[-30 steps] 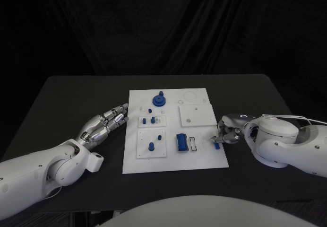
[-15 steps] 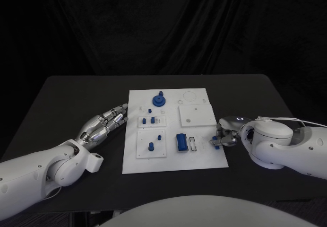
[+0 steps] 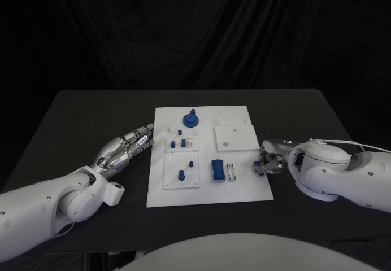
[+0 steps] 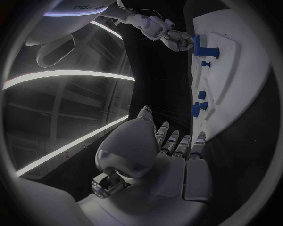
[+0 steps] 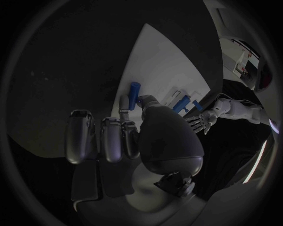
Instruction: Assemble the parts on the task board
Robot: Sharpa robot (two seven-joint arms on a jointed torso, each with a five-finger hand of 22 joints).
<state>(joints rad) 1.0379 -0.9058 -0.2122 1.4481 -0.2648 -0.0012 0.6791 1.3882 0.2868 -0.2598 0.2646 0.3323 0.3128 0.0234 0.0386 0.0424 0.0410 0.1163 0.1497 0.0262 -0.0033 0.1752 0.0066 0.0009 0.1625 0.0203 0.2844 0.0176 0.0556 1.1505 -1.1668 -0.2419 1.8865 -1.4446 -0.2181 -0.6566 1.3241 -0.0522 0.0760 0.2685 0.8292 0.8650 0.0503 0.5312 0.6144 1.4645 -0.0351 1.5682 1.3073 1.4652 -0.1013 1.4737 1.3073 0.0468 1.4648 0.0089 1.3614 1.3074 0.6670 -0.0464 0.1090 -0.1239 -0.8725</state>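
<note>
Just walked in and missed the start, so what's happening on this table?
The robot is assembling small blue parts on the white task board. Its right hand, at the board's right edge, pinches a small blue peg in its fingers. Its left hand hovers open above the black table beside the board's left edge, holding nothing. A blue gear, a blue cylinder and several pegs already sit on the board.

blurred lettering on the white arm (image 4: 88,7), perhaps "edra"; otherwise unreadable.

white task board (image 3: 208,192) mid-table; small blue parts (image 3: 217,169) on it.
</note>
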